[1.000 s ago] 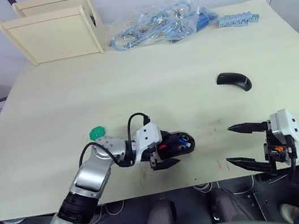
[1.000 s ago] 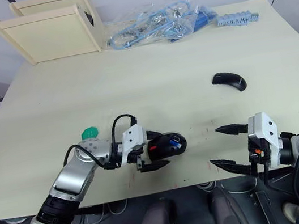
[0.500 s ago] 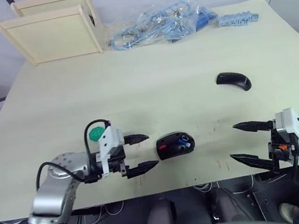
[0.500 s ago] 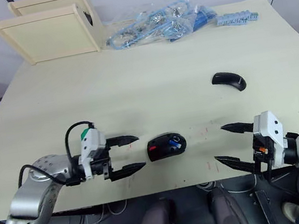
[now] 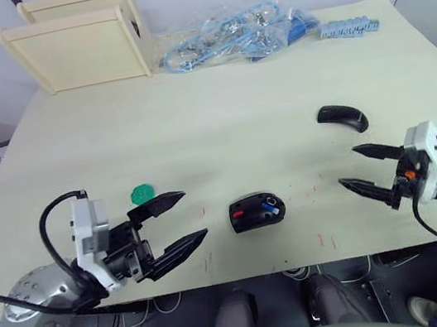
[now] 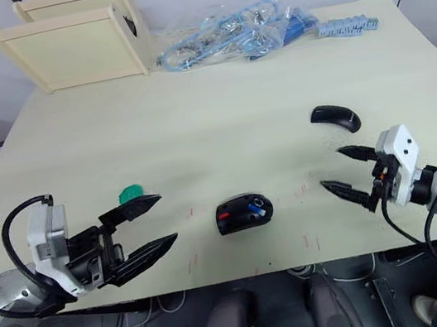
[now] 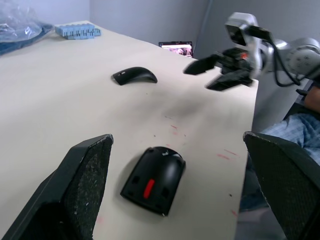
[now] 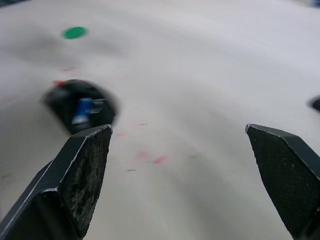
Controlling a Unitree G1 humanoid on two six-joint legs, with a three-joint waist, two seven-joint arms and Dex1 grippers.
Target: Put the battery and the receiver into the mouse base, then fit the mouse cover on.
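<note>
Black mouse base (image 5: pixel 256 211) with battery (image 5: pixel 270 203) inside, near the bench (image 5: pixel 235 110) front edge, long axis left-right. Left hand (image 5: pixel 174 221) and right hand (image 5: pixel 364 168) flank it, spread, empty. Mouse cover (image 5: pixel 342 118) lies apart, far right.

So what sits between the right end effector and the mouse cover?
Nothing: in the left eye view, bare table separates the right end effector from the mouse cover.

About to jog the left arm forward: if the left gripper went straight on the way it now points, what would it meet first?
Either the mouse base or nothing on the table: the base lies just ahead of the open left gripper, lower than its fingers. Depth is uncertain; a high pass might clear it.
</note>
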